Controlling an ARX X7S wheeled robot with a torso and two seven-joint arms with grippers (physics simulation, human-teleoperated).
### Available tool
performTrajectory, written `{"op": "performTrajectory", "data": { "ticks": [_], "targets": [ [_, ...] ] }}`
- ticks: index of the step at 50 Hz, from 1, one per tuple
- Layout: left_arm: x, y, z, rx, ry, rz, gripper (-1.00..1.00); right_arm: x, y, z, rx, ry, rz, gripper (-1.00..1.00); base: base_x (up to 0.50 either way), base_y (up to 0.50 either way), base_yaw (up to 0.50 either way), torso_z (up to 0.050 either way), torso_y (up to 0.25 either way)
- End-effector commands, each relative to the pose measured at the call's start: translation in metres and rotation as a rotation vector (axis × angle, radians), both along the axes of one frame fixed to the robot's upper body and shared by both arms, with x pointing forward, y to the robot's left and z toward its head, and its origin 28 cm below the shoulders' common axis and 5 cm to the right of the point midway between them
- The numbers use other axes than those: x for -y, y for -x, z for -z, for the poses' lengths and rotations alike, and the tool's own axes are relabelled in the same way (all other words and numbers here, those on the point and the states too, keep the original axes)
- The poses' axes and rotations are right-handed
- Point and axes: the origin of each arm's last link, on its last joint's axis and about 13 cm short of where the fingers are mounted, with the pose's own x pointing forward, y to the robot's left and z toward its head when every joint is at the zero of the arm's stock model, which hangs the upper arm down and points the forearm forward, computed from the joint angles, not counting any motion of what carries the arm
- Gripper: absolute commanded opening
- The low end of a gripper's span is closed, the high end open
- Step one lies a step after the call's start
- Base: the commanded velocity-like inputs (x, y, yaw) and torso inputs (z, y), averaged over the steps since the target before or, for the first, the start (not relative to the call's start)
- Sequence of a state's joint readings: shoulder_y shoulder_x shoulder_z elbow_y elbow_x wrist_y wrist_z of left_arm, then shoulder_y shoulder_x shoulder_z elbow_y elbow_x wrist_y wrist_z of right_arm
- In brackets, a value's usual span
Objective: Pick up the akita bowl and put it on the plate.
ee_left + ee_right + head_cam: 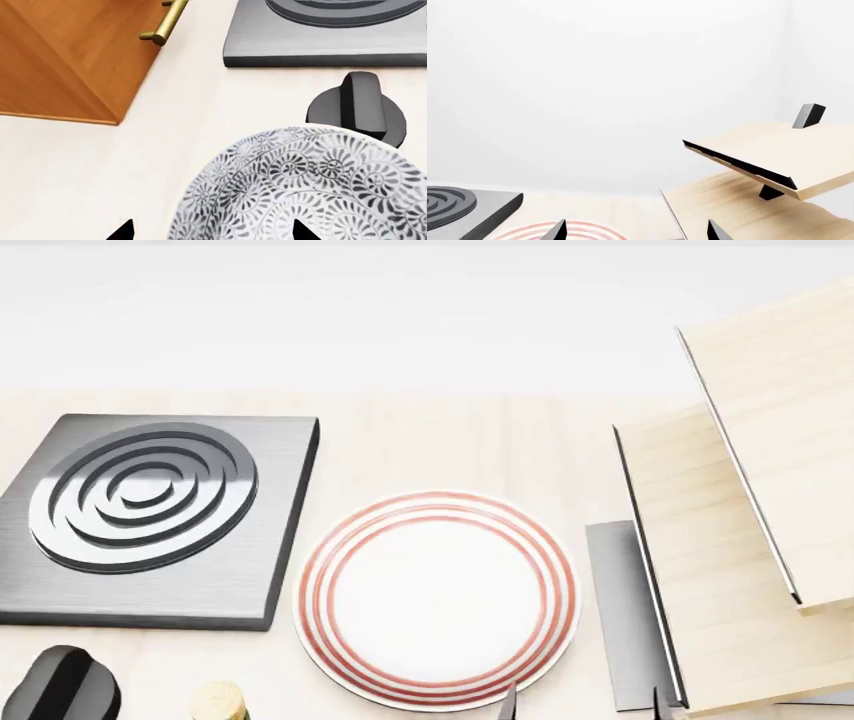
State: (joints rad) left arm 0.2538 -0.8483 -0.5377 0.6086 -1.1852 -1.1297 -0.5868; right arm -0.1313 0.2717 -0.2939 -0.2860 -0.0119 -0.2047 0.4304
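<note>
The akita bowl (303,187) shows only in the left wrist view; it sits on the pale counter (100,170) right under the left gripper (213,232), and it is covered in grey-blue flowers; one dark tip of that gripper shows over the counter beside the bowl and the other over the inside of the bowl, so the bowl's rim is between them; the tips are spread wide and I cannot tell if they touch it; a black knob (357,107) stands just behind the bowl, and the grey square burner (327,37) is past the knob; a brown cabinet door (67,60) with a gold handle (163,22) is off to the side

In the head view the plate (438,600) with red rings lies flat on the counter, just beside the burner, with nothing on it; tilted pale wooden boards (721,560) stand on its other side; the right gripper (583,708) peeks in at the bottom edge, one tip over the plate's rim, its tips apart and holding nothing
</note>
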Motion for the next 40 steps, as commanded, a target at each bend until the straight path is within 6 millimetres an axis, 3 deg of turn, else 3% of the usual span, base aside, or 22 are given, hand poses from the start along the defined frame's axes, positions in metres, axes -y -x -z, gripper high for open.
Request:
{"op": "performTrajectory", "data": {
  "ticks": [1,40],
  "targets": [
    [-0.002,-0.002,0.005,-0.081,0.039,-0.003,1.00,0.000,-0.002,0.002,-0.008,0.002,0.000,1.00,0.00,0.00,0.00,0.000,0.000],
    [-0.008,0.008,-0.003,-0.237,0.118,-0.071,1.00,-0.001,-0.010,0.005,-0.035,0.007,0.009,1.00,0.00,0.00,0.00,0.000,0.000]
  ]
}}
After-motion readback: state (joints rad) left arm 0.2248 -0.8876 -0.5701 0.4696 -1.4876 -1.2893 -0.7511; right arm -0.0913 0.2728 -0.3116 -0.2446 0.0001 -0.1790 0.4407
